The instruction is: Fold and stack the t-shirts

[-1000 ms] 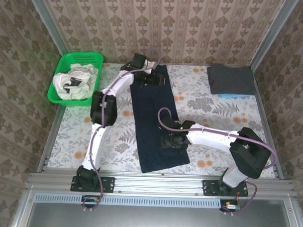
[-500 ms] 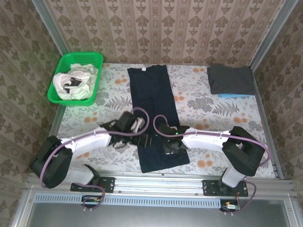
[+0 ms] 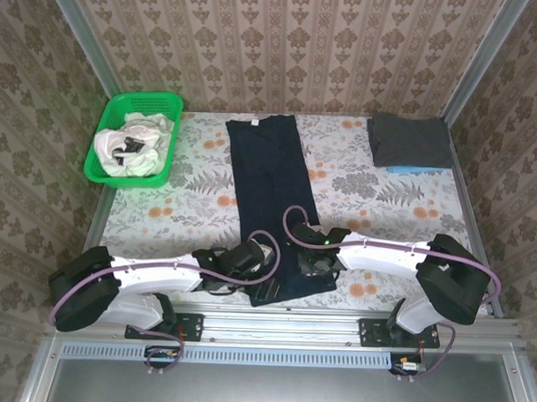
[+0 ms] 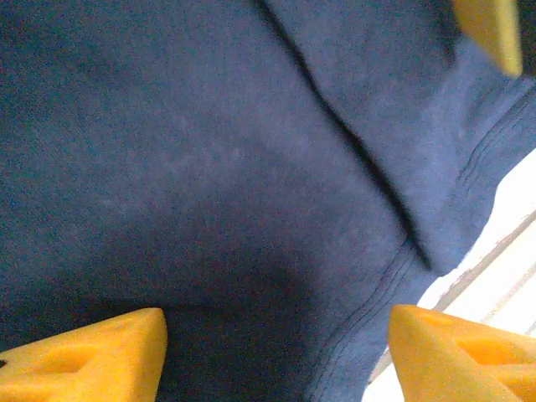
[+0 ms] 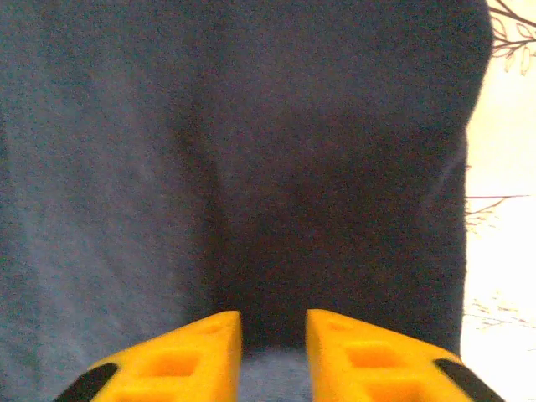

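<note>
One long dark navy cotton t-shirt (image 3: pixel 267 183) lies flat. To its right, one folded dark grey t-shirt (image 3: pixel 410 140) sits on one light blue t-shirt (image 3: pixel 412 170). To its left, one green plastic lattice basket (image 3: pixel 144 98) holds crumpled white black-marked shirts (image 3: pixel 129 148), their number unclear. There are two white robot arms: left arm (image 3: pixel 151 272) and right arm (image 3: pixel 381 251).

We saw the navy t-shirt (image 3: pixel 267 179) lying as a long strip from the table's (image 3: pixel 374 213) far edge to its near edge. The left gripper (image 3: pixel 267 272) sat at its near left corner and the right gripper (image 3: pixel 308 269) near its right edge. A green basket (image 3: pixel 101 156) of white shirts (image 3: pixel 129 145) occupied the far left corner. A folded dark grey shirt (image 3: pixel 410 140) lay on a light blue shirt (image 3: pixel 417 170) at the far right.
</note>
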